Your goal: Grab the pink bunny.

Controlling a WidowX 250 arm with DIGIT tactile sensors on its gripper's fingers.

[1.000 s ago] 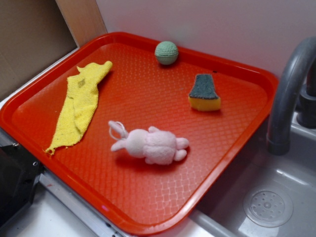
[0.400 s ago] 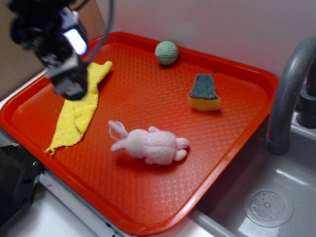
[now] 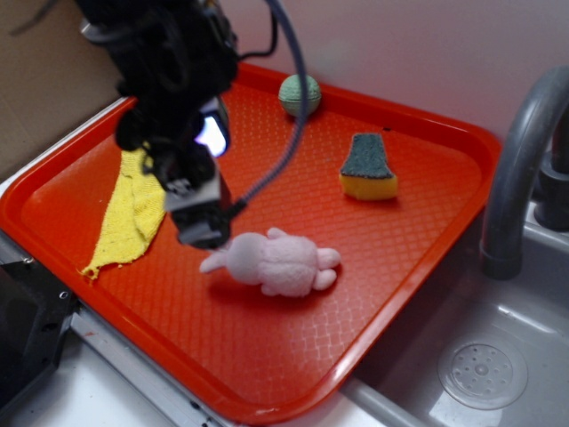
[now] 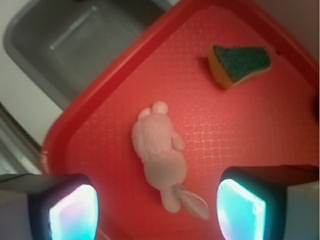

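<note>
Since the earlier frame the gripper [image 3: 203, 233], wide open and empty, moved from the tray's [image 3: 267, 405] ten o'clock corner to above the ears of the pink bunny [image 3: 276, 261], so closing there could pinch only the ears and let it slip.

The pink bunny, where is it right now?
In the exterior view the pink bunny lies on the red tray a little in front of its middle, just right of the pincer, with the sponge farther back.

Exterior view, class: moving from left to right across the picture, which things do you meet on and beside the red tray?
yellow cloth → gripper → pink bunny → green-topped sponge → grey faucet. The green ball is left out: it sits at the far edge, level with the bunny across the picture.
</note>
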